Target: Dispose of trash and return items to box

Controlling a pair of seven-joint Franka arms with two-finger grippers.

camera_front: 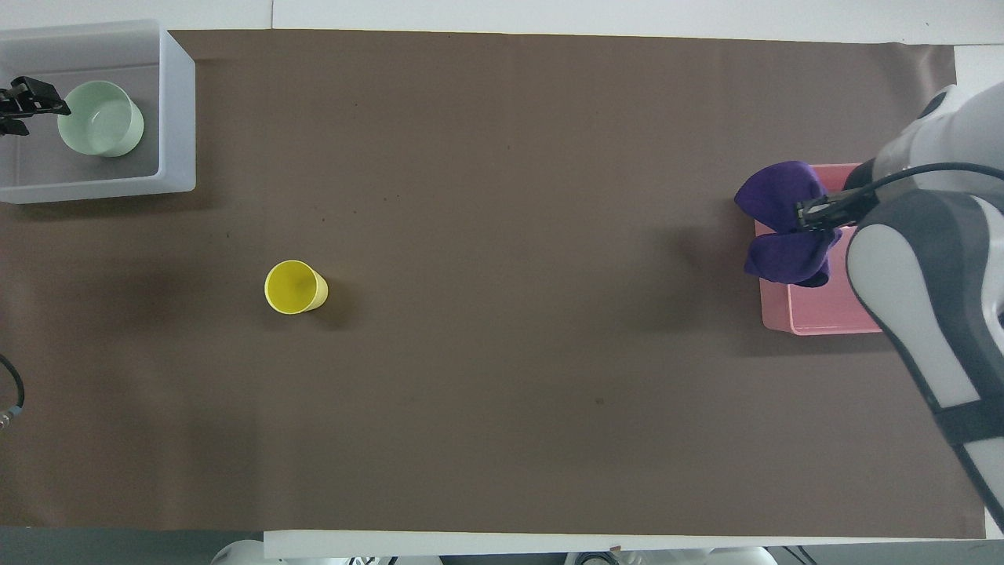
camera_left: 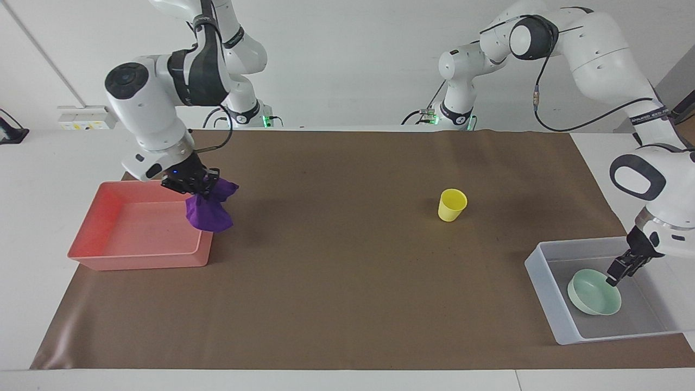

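My right gripper (camera_left: 196, 186) is shut on the deep-purple rag (camera_left: 209, 210) and holds it in the air over the rim of the pink tray (camera_left: 136, 239). In the overhead view the rag (camera_front: 784, 235) hangs from that gripper (camera_front: 816, 213) over the tray's edge (camera_front: 816, 322). The mint-green bowl (camera_left: 593, 293) lies inside the translucent box (camera_left: 545, 282). My left gripper (camera_left: 618, 273) is down in the box at the bowl's rim. The overhead view shows the bowl (camera_front: 102, 119) in the box (camera_front: 177, 110) with the left gripper (camera_front: 39, 100) beside it. The yellow cup (camera_left: 452, 205) stands upright on the mat (camera_front: 295, 287).
A brown mat (camera_left: 347, 304) covers the table. The pink tray sits at the right arm's end, the box at the left arm's end. The cup stands alone between them, nearer to the box.
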